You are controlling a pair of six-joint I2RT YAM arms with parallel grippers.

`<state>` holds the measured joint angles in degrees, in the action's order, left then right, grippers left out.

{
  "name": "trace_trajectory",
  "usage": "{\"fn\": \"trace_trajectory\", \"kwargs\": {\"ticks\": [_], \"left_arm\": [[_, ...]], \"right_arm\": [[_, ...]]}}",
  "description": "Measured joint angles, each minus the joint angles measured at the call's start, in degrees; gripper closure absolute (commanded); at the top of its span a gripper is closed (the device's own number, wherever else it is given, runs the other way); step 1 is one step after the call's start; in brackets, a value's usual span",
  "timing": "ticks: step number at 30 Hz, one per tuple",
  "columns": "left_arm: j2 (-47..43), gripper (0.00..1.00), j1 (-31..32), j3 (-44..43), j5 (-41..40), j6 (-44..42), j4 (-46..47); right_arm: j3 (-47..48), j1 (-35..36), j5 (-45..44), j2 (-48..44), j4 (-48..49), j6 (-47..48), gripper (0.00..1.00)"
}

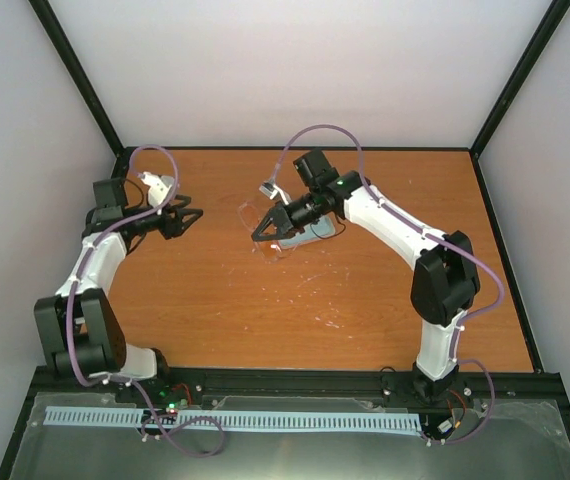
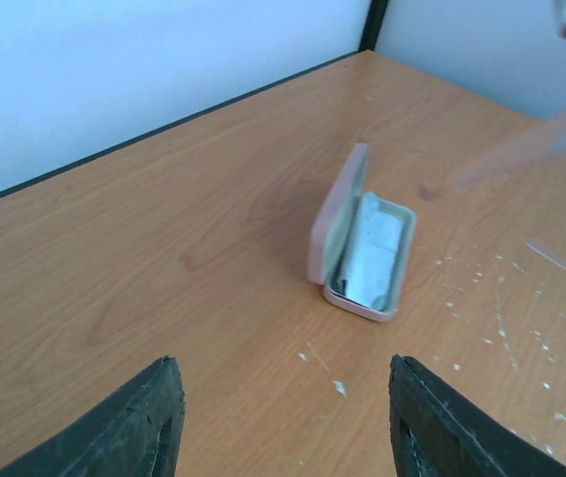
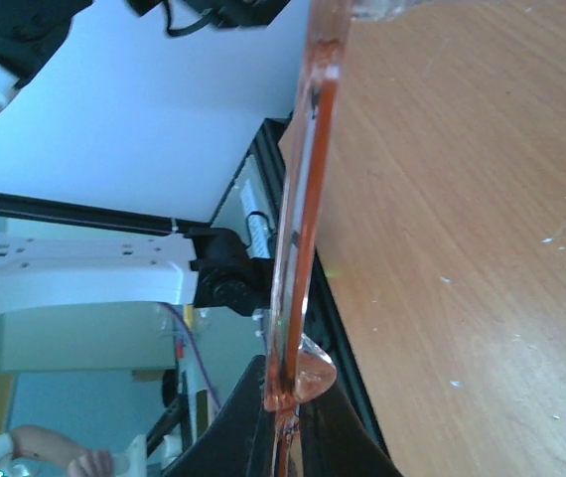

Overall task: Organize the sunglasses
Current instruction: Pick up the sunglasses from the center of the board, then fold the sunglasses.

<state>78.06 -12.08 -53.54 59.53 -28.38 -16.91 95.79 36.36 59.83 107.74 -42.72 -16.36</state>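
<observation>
The amber see-through sunglasses [image 1: 263, 243] hang above the table's middle, pinched in my right gripper [image 1: 268, 230]. In the right wrist view they stand edge-on [image 3: 303, 199], with the gripper [image 3: 298, 422] shut on the frame near a nose pad. The pink case [image 2: 362, 248] lies open on the table, lid upright, pale blue inside. In the top view the case [image 1: 319, 232] is partly hidden under my right wrist. My left gripper [image 1: 183, 217] [image 2: 283, 417] is open and empty, left of the case and pointing at it. The glasses show as a blur [image 2: 551, 144] at the left wrist view's upper right.
The wooden table [image 1: 265, 310] has white specks in its middle. Black frame posts and white walls enclose the back and sides. A pale blue patch [image 1: 165, 184] shows behind my left wrist; I cannot tell what it is.
</observation>
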Motion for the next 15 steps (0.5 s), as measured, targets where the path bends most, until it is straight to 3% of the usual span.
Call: {"fn": "trace_trajectory", "kwargs": {"ticks": [6,15], "left_arm": [[5.79,0.44,3.56,-4.59,-2.8,4.61,6.62],[8.48,0.44,16.37,-7.61,-3.69,10.19,12.9]], "right_arm": [[-2.51,0.02,5.31,-0.07,3.43,-1.77,0.97],[-2.75,0.11,7.93,-0.04,6.64,-3.48,0.97]]}}
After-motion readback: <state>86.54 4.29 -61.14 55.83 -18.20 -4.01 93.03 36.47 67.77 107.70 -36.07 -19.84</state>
